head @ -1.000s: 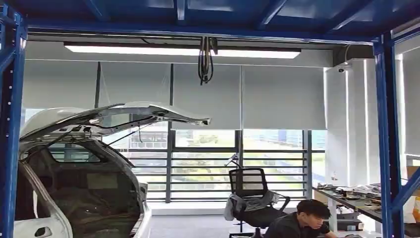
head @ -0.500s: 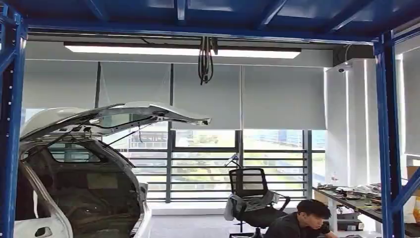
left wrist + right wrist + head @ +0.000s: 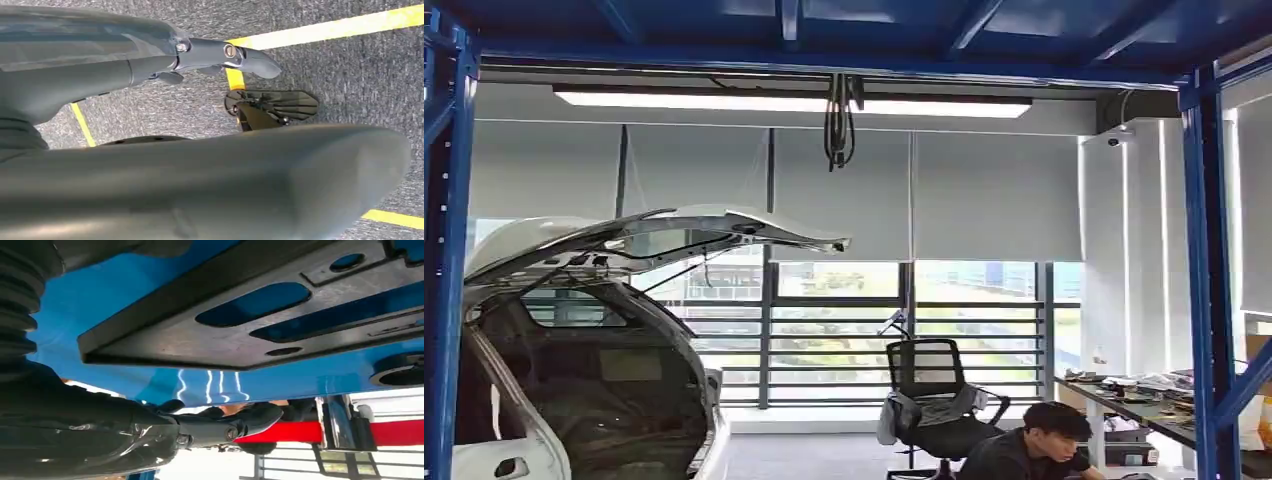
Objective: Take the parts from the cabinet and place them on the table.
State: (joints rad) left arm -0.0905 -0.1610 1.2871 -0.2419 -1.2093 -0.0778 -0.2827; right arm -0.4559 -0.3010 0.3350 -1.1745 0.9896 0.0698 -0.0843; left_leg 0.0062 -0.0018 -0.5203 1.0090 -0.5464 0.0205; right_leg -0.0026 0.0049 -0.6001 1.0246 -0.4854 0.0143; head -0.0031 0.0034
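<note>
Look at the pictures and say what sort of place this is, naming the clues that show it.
Probably an indoor workshop or test lab: a white car with its rear hatch raised, blue steel racking posts, and a long cluttered workbench beside a seated person.

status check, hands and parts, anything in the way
Left hand hangs over floor, holds nothing. Right hand under black part on blue shelf, grip unclear. Nothing blocking seen.

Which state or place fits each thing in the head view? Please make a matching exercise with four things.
Things:
1. car hatch
2. chair
3. person
4. lamp

States or places:
A. lit, under the blue beam
B. raised open
C. by the window, cloth on its seat
D. low at the right, beside a cluttered table

Pairs: 1-B, 2-C, 3-D, 4-A
</note>
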